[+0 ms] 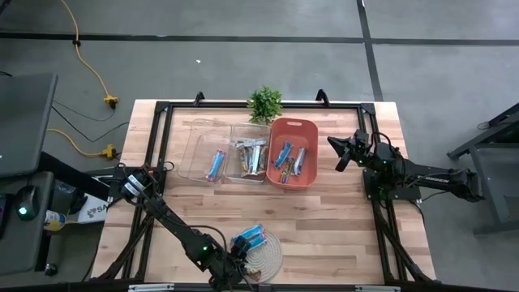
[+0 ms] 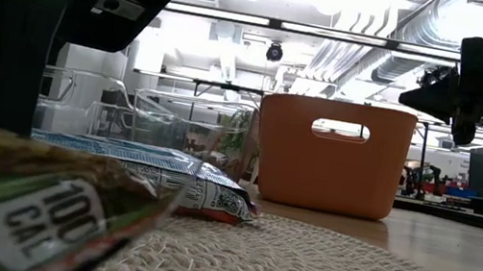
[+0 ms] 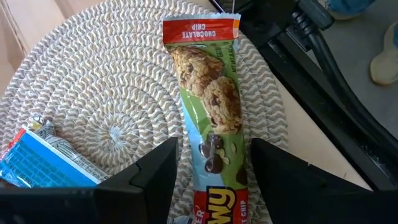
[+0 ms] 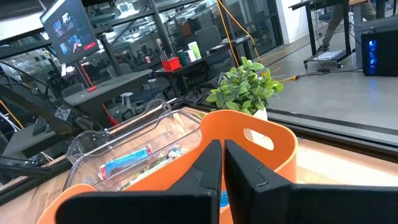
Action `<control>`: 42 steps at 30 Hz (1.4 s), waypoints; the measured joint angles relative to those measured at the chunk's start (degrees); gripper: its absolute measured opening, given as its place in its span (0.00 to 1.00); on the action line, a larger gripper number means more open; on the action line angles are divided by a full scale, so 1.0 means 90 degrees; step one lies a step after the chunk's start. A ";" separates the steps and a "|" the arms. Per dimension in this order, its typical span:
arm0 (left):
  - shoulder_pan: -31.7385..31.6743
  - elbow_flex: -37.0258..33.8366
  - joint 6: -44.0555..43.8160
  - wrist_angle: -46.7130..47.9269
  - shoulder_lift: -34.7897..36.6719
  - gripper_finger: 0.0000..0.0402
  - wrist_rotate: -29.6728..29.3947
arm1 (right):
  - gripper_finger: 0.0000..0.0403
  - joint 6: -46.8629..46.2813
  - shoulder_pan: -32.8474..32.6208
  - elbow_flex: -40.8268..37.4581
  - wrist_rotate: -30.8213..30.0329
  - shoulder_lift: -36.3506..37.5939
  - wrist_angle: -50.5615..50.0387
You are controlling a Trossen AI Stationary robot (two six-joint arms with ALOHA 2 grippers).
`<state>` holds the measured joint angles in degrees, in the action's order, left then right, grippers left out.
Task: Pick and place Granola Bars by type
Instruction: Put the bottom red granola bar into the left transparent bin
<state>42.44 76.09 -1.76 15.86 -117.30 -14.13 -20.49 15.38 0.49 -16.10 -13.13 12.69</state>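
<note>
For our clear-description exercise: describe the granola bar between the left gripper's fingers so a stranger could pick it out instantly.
Find the round woven mat at the table's near edge, under the left gripper. On it, between that gripper's open fingers, lies the chocolate chip bar. Its green wrapper with pictured cookies and a red end sets it apart from the blue bar beside it.

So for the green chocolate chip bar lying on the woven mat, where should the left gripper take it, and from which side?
Across its narrow width near mid-length, coming down at a slant from above. The chocolate chip bar lies flat on the woven mat, long and thin, and the open left gripper already straddles it, a finger on each long edge. The blue bar lies clear.
</note>
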 joint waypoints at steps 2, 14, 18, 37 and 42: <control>0.0000 0.0000 -0.0002 0.0000 -0.0001 0.49 -0.0028 | 0.00 0.0000 0.0002 0.0002 -0.0002 0.0000 0.0002; -0.0002 0.0178 0.0000 0.0166 -0.0030 0.49 -0.0086 | 0.00 0.0000 0.0002 0.0000 -0.0002 0.0000 0.0002; -0.0012 0.0282 0.0002 0.0210 -0.0044 0.49 -0.0126 | 0.00 0.0000 0.0000 0.0000 -0.0002 0.0002 0.0000; -0.0007 0.0402 0.0000 0.0555 -0.0019 0.15 0.0170 | 0.00 0.0000 0.0002 0.0000 -0.0002 0.0000 0.0000; -0.0011 0.0836 0.0046 0.0889 -0.0019 0.13 0.0034 | 0.00 0.0000 0.0000 0.0000 -0.0002 0.0000 0.0002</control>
<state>42.34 83.62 -1.35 23.86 -117.47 -13.82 -20.49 15.38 0.49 -16.11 -13.13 12.71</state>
